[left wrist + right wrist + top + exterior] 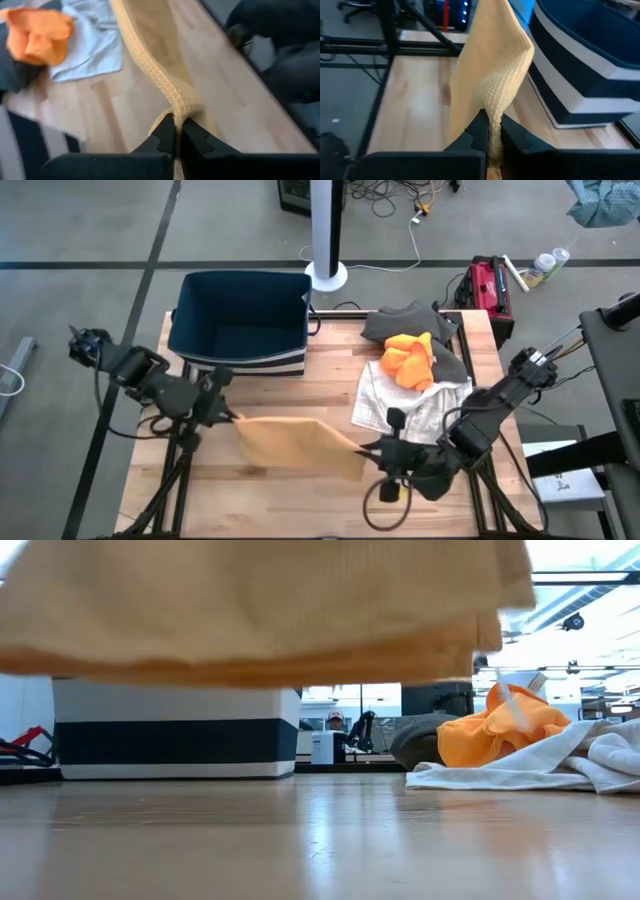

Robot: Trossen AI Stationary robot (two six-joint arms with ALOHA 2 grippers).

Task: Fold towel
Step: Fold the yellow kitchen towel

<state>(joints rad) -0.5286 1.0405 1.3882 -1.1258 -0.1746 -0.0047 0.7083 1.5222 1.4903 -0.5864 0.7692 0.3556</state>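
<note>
Yellow waffle-weave towel hangs stretched between the two grippers over the near half of the wooden table, lifted clear of the surface. In the low view its lower edge sags across the top of the picture, with open air between cloth and tabletop.

Left gripper sits at the towel's left end, fingers clenched on a bunched corner; the left wrist view shows both dark fingers pinched tight with the weave gathered between them and the cloth running away toward the other arm. Right gripper is at the towel's right end, nearer the table's front edge, likewise clamped on a corner; in the right wrist view the fabric rises out of the closed fingers in a tall fold. The towel looks doubled along its length, though how the layers line up I cannot tell.

Beyond the right gripper, mid-table on the right: a white cloth lying rumpled, an orange cloth heaped on its far part, and a dark grey cloth behind and under that.

Far left of the table: a dark blue bin with a white band round its base, upright.

On the floor past the table's right far corner, a red case.
</note>
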